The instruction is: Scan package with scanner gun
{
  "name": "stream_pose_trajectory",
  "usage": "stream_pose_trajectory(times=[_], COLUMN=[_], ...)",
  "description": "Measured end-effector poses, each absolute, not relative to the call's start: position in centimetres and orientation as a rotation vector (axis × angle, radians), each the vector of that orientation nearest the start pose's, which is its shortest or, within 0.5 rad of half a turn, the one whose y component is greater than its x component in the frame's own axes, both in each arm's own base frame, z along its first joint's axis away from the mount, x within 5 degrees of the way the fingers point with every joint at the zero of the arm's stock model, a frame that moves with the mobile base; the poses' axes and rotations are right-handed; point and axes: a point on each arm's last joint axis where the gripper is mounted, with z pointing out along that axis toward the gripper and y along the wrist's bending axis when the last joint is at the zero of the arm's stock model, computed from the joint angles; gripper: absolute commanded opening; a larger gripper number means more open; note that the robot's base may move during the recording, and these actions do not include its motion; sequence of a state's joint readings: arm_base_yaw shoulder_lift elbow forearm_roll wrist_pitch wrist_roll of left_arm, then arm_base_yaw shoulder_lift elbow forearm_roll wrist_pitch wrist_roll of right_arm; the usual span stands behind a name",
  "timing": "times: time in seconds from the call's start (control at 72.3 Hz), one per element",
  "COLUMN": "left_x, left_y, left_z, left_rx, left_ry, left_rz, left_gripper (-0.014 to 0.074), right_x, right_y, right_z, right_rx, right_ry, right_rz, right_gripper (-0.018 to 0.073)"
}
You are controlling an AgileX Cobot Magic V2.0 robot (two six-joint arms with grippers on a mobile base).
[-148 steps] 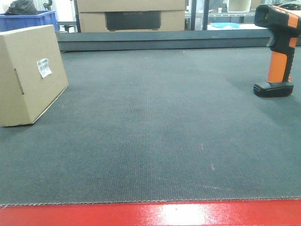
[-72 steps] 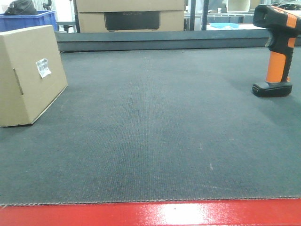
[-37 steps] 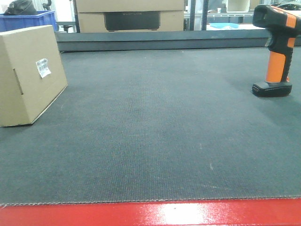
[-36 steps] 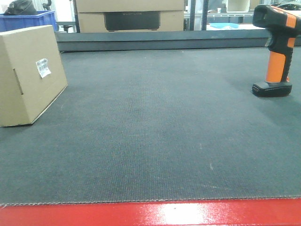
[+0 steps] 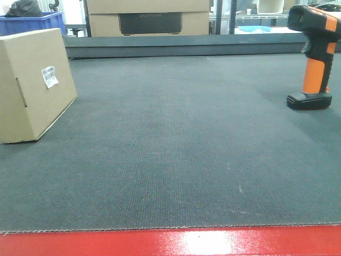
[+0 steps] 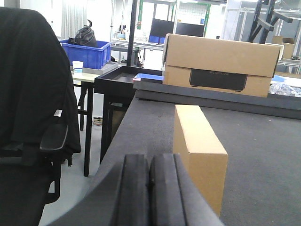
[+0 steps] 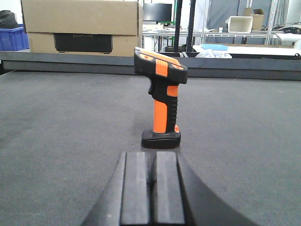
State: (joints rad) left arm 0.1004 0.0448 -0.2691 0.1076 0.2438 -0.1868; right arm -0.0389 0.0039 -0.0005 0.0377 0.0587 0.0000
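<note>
The scanner gun (image 7: 161, 101) stands upright, head pointing left, straight ahead of the closed, empty right pincer (image 7: 151, 188).

The wide middle of the dark mat (image 5: 176, 149) is free, from the red front edge (image 5: 170, 242) up to the raised ledge (image 5: 181, 45) at the back. At the left stands the package (image 5: 34, 82), and at the far right the scanner gun (image 5: 315, 58) stands upright on its foot; the two are well apart, with open mat between them. From the right wrist view, nothing stands between the right gripper (image 7: 151, 188) and the scanner gun. In the left wrist view, the package is near and slightly to the right of the left gripper (image 6: 149, 193). Behind the ledge the larger cardboard box (image 5: 149, 16) stands off the mat.
</note>
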Motion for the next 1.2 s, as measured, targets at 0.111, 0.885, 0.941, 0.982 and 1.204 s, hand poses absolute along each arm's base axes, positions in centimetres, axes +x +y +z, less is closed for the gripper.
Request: stream_pose_trajectory(times=[0.111, 0.885, 0.941, 0.982, 1.204], left_x=[4.2, 5.7, 5.7, 5.7, 5.7], left_y=[0.7, -0.1, 0.0, 0.0, 0.0], left_z=[27.8, 20.9, 20.8, 20.8, 20.8], left_rx=[-0.158, -0.038, -0.043, -0.045, -0.048], left_ry=[1.493, 1.535, 1.534, 1.534, 1.533], left_rz=[0.034, -0.061, -0.057, -0.055, -0.052], left_gripper=[-0.0111, -0.0111, -0.0111, -0.0111, -0.0111], right_x=[5.7, 5.7, 5.7, 5.7, 5.7], right_y=[-0.2, -0.2, -0.2, -0.2, -0.2], right_z=[20.8, 20.8, 20.8, 20.8, 20.8], right_rx=[0.053, 0.057, 0.053, 0.053, 0.053], right_ry=[1.545, 1.544, 1.545, 1.545, 1.545], right_rz=[-0.004, 0.001, -0.004, -0.004, -0.004], right_gripper=[-0.0169, -0.0169, -0.0169, -0.0169, -0.0169])
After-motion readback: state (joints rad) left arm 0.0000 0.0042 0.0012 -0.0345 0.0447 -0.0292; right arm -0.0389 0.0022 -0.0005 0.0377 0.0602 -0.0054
